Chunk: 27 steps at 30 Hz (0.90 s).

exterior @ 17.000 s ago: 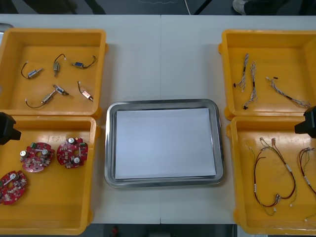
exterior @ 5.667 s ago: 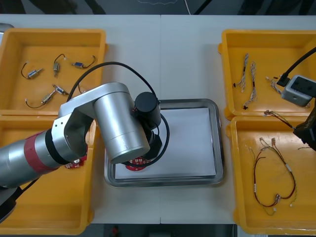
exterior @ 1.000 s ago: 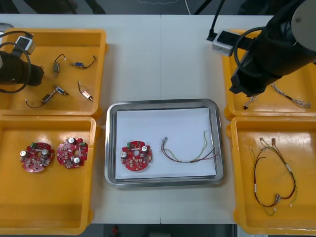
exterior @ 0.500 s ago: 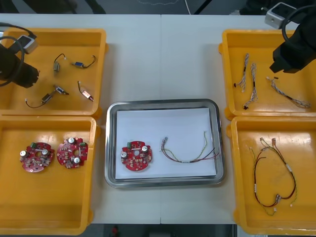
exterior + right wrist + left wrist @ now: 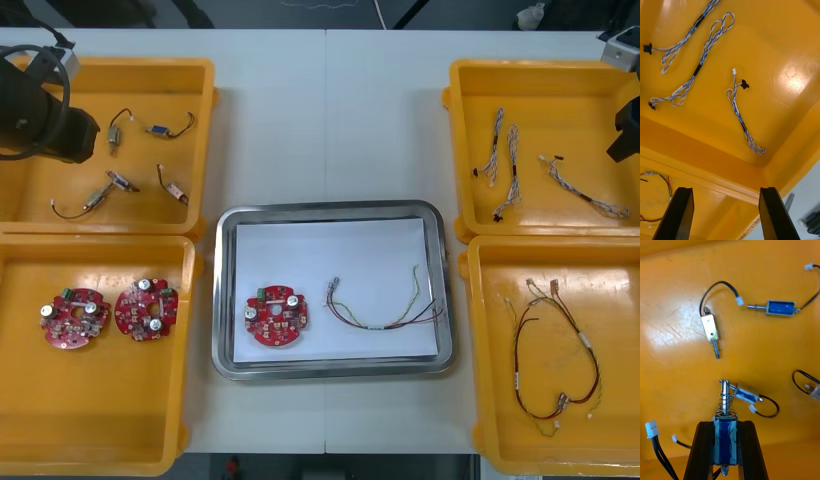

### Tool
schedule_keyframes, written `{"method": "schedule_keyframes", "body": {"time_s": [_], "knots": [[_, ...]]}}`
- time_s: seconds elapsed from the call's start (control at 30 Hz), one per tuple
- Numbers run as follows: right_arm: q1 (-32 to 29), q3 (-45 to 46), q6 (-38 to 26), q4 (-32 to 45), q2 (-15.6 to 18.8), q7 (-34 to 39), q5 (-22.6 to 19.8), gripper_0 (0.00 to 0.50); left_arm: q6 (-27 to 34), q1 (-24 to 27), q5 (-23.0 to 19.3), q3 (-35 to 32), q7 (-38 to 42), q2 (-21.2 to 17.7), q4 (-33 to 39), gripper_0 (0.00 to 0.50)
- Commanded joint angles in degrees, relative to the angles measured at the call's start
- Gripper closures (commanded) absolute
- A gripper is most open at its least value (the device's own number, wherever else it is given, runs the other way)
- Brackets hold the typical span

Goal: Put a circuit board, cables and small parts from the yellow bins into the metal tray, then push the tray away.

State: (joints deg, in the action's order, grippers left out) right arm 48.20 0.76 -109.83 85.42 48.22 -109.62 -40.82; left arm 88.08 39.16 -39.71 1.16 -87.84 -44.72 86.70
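Near left yellow bin [image 5: 100,430]: two circuit boards [image 5: 75,318]. Near right bin [image 5: 495,400]: red and yellow cables [image 5: 555,365].

Metal tray [image 5: 330,211], centre of surface [image 5: 330,110]: one red circuit board [image 5: 277,315] and one red and yellow cable [image 5: 385,308] side by side, not touching.

Far left bin [image 5: 190,75]: left pincer [image 5: 725,424] clamped on a small metal part [image 5: 725,438]; other small metal parts [image 5: 711,328] lie on the bin floor.

Far right bin [image 5: 470,80]: right pincer [image 5: 726,191] fingers apart, holding nothing, above twisted blue and white cables [image 5: 739,112].

One small metal part [image 5: 813,390] cut by the edge, left arm [image 5: 45,110] half out of frame
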Motion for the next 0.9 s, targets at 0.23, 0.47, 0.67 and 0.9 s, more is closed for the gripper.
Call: {"method": "schedule_keyframes", "body": {"time_s": [0.23,0.47,0.67,0.9], "knots": [[7.52,3.46,0.85,-14.31,3.38,-14.66,1.0,0.0,14.57,-1.11,3.85,1.83,13.48,5.17,18.15,0.5],[8.67,3.37,5.94,-19.32,3.38,-22.13,2.94,0.0,20.81,-1.02,5.0,6.31,23.33,9.74,27.47,0.5],[8.67,3.2,11.04,-23.28,3.29,-27.58,2.67,0.0,21.87,-1.02,6.84,12.11,29.83,12.99,31.6,0.498],[8.67,3.02,15.0,-29.96,1.62,-31.89,2.15,0.0,17.91,-0.84,8.42,19.32,37.04,15.02,32.3,0.498]]}}
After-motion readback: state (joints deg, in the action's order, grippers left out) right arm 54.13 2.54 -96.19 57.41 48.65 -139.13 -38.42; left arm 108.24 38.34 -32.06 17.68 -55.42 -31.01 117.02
